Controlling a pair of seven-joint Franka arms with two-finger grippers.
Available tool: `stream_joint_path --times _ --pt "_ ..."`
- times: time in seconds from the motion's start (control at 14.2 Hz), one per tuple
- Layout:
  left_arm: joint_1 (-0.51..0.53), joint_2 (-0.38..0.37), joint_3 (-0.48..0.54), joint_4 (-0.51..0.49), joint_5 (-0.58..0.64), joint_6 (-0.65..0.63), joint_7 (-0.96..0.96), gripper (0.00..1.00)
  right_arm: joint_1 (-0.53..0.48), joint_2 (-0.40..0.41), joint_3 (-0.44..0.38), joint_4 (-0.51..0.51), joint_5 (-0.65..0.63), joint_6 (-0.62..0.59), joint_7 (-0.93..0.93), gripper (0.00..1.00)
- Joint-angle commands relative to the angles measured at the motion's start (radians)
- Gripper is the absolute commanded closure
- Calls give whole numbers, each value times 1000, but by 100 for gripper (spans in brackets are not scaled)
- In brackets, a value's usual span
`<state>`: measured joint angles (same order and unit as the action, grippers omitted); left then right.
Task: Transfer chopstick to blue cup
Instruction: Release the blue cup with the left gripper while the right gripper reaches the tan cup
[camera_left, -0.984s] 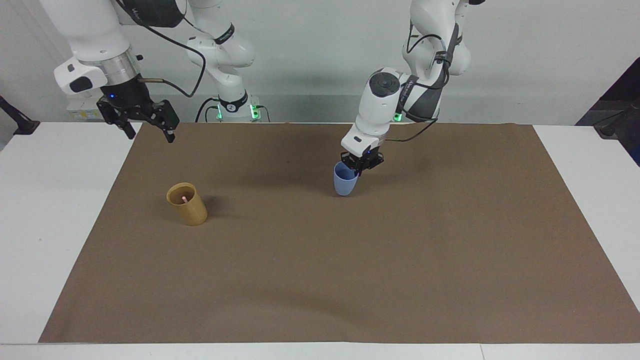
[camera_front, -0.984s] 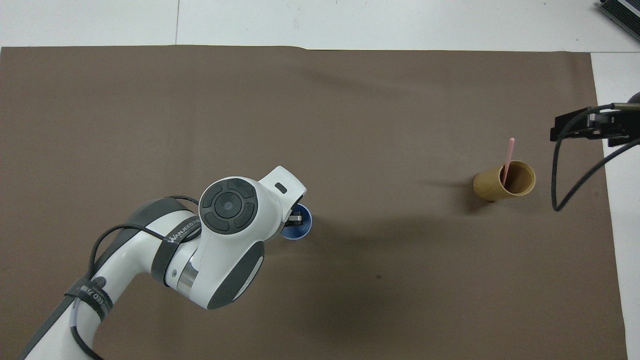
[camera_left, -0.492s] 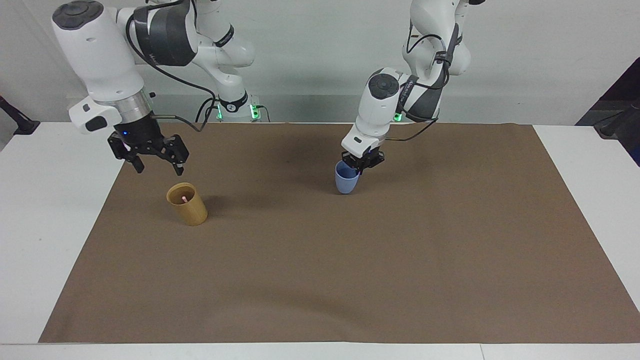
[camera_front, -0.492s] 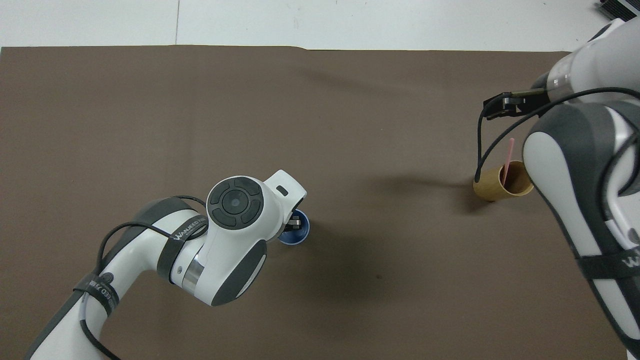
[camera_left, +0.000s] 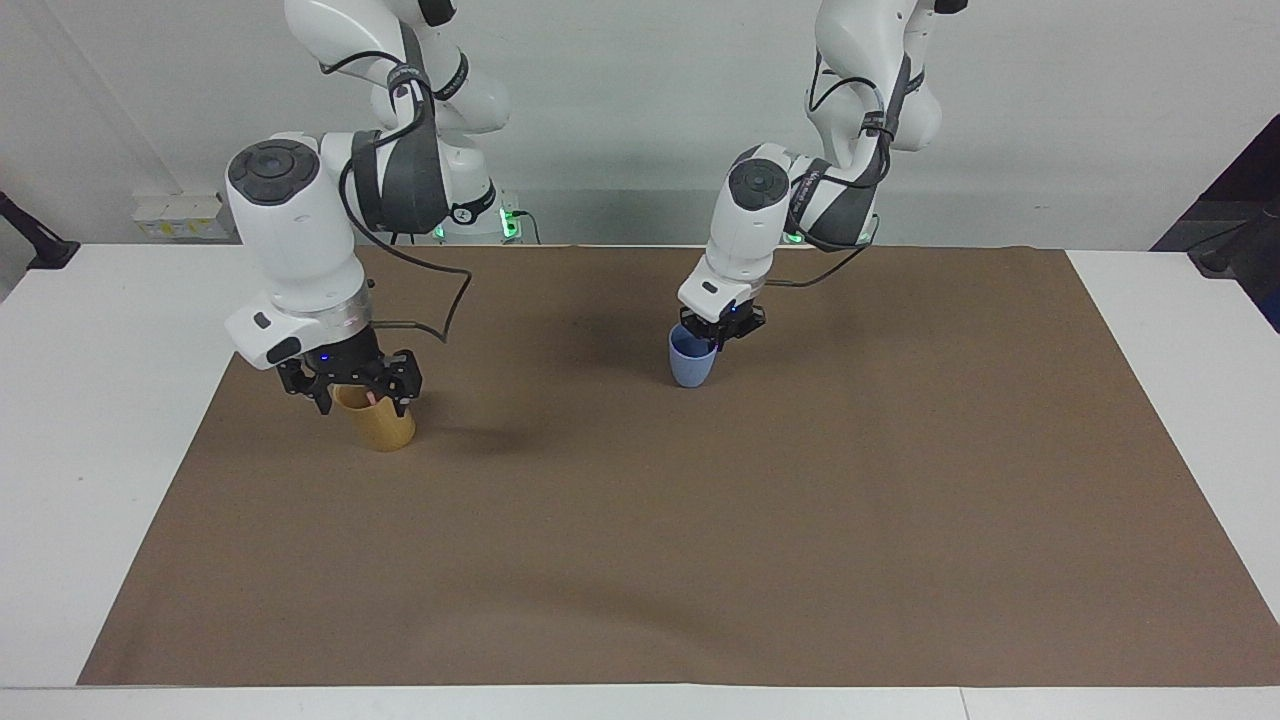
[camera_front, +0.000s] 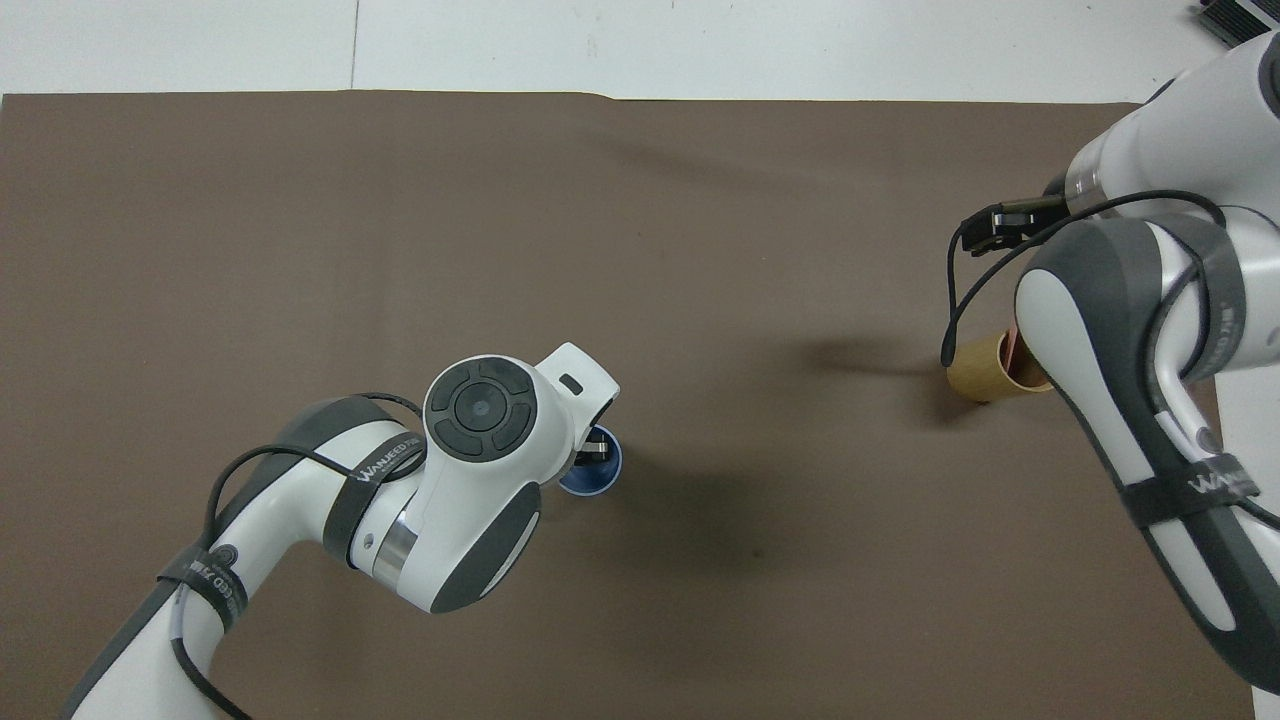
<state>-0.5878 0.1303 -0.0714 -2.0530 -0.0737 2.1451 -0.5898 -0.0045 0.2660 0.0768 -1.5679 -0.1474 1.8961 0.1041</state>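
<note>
A brown mat (camera_left: 640, 560) covers the table, bare but for two cups set well apart. The tan cup (camera_left: 380, 425) stands toward the right arm's end, the blue cup (camera_left: 690, 367) near the middle. A pink chopstick (camera_left: 371, 398) stands in the tan cup, its tip between the spread fingers of the right gripper (camera_left: 352, 398), which has dropped from above the mat's edge to above the cup's rim. The left gripper (camera_left: 722, 332) still sits at the blue cup's rim, fingers narrow; whether they pinch anything I cannot tell.
</note>
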Motion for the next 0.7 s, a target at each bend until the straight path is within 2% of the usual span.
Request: stream_joint_path --times 0.0,0.14,0.28,0.35,0.49,0.63 --pt "-21 12 16 13 -5 1 -16 0 -14 -85 9 -136 -23 35 -35 14" --pt "-20 11 16 33 -5 -33 -16 0 -22 -96 9 -164 -23 80 -72 26" --pt "-17 8 18 60 -5 -77 -13 0 -22 -99 9 -172 -23 89 -81 31" --pt "-14 -4 21 82 -5 -111 -10 0 -22 -102 9 -176 -23 86 -101 39" --pt "9 -34 24 131 -5 -198 -4 0 -23 -120 9 -211 -23 87 -115 43" --pt "42 -84 24 160 -5 -267 14 0 -22 -133 9 -225 -23 87 -115 54"
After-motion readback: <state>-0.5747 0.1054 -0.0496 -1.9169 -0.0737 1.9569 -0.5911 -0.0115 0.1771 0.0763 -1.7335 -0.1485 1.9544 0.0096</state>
